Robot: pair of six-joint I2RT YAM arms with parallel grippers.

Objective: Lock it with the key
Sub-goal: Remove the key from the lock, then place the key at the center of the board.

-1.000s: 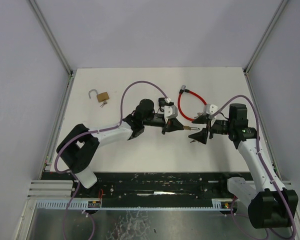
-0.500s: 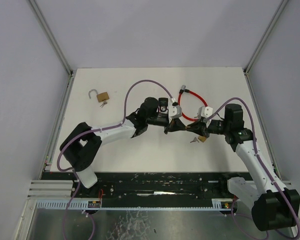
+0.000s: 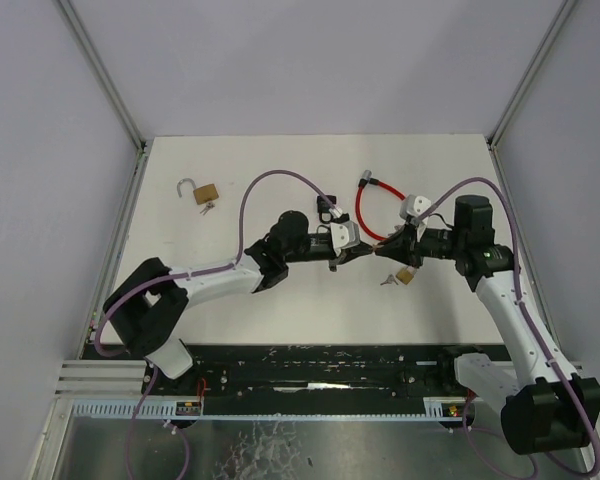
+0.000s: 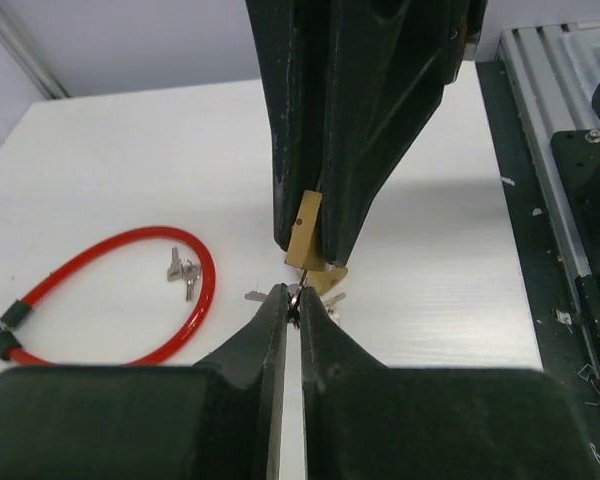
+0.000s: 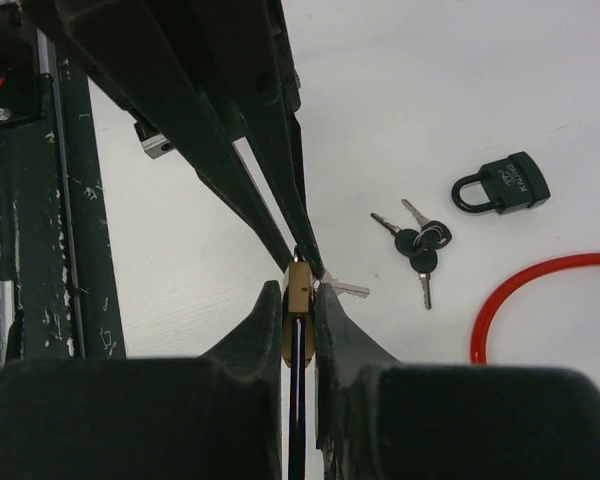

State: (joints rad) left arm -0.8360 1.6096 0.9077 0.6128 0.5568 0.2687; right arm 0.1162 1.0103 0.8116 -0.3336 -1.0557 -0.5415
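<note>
Right hand (image 5: 299,302) clamped on brass padlock (image 5: 298,283); left hand (image 4: 293,302) pinched shut on key (image 4: 295,293).

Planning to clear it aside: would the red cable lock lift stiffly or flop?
Probably floppy: the red cable lock lies in a curved loop, so lifting one end would likely trail the rest. Its glossy sheath suggests it would slide if pushed.

I see both arms reaching in over the white table (image 3: 450,165), the left gripper (image 3: 363,251) and right gripper (image 3: 387,249) meeting tip to tip. A red cable lock (image 3: 359,215) lies just behind them. A small brass lock (image 3: 406,275) sits nearer me, and an open brass padlock (image 3: 204,191) sits far left.
</note>
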